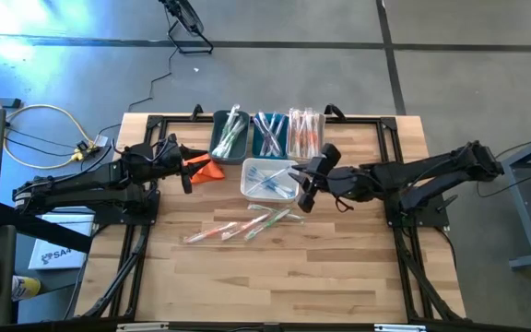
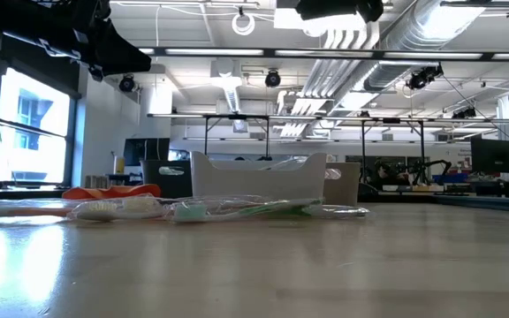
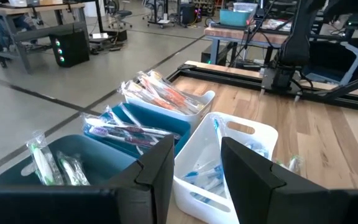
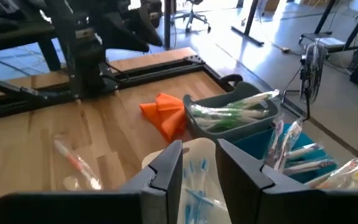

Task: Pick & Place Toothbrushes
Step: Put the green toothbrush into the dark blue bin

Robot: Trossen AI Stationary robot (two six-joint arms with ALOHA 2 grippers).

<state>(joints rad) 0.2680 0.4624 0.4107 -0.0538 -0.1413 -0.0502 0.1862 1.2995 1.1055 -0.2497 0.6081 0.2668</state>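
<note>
Wrapped toothbrushes fill three bins at the table's far side: green ones in a dark teal bin (image 1: 230, 136), bluish ones in a blue bin (image 1: 268, 135), orange ones in a white bin (image 1: 305, 133). A white bin (image 1: 267, 180) in front holds blue ones. Several loose toothbrushes (image 1: 242, 226) lie flat on the wood nearer the front. My right gripper (image 4: 197, 149) hovers open above the front white bin's right end (image 1: 302, 184), with nothing between its fingers. My left gripper (image 3: 196, 146) stands open and empty left of the bins (image 1: 184, 164).
An orange folded cloth (image 1: 206, 168) lies on the table between my left gripper and the front white bin. A black frame (image 1: 376, 120) runs around the table's far part. Bare wood (image 1: 275, 277) stretches toward the near edge.
</note>
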